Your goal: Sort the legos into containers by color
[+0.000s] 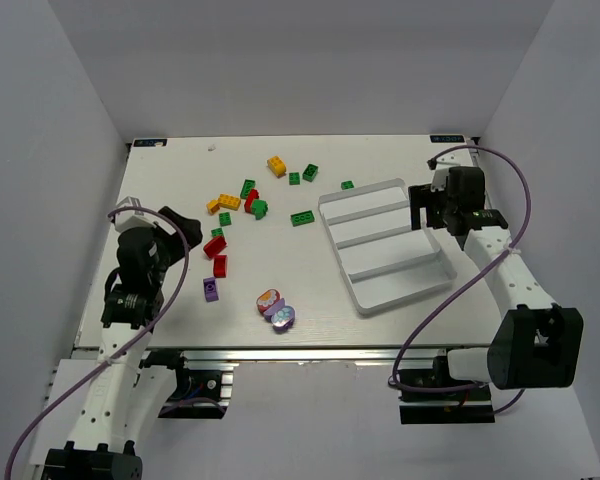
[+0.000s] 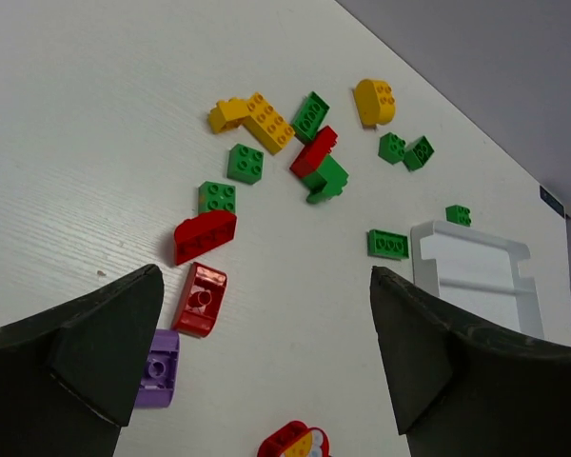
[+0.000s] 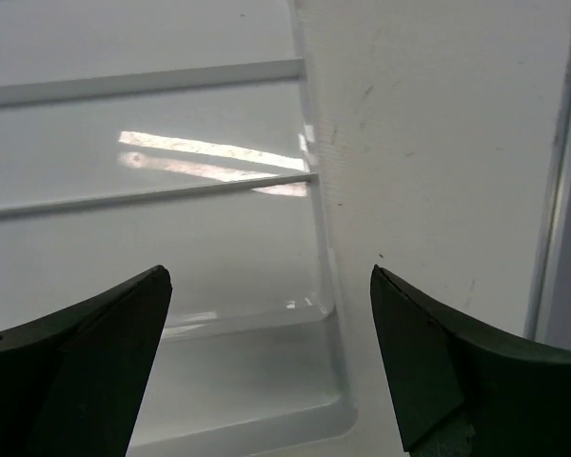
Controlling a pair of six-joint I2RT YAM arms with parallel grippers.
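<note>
The left gripper [image 2: 266, 343] is hovering spread wide beside the scattered legos [image 1: 228, 201] at left. The right gripper [image 3: 271, 352], also spread, is hovering over the tray [image 1: 340, 252].

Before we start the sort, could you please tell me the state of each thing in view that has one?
Left gripper, open, empty.
Right gripper, open, empty.
White tray, upright, compartments empty.
Legos, loose on the table, none sorted yet.
Red brick, flipped, hollow underside up.
</note>
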